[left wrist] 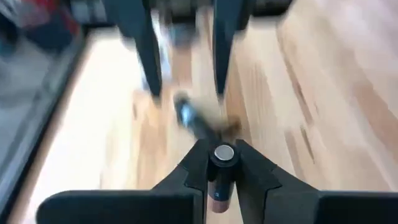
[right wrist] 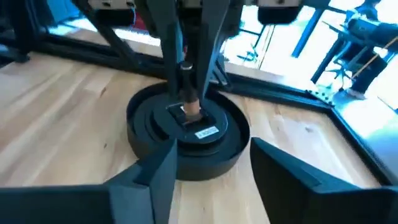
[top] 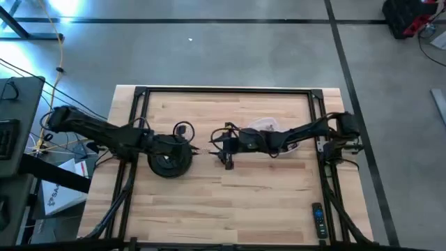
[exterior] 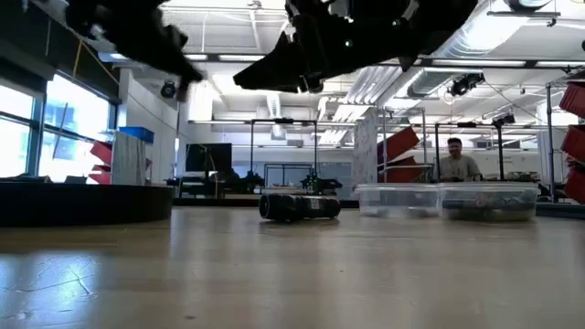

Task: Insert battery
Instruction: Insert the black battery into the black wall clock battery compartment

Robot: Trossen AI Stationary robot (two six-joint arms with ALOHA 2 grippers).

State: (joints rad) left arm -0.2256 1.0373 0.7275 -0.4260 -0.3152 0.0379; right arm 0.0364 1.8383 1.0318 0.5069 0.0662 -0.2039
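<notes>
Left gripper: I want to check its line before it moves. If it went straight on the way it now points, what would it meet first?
Judging by its wrist view, the left gripper, shut on a battery, points towards a small dark cylindrical object lying on the table. That would probably come first, though depth is unclear.

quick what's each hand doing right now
Left hand: closed on a battery, above the round black base.
Right hand: open, holding nothing, facing the base.
</notes>
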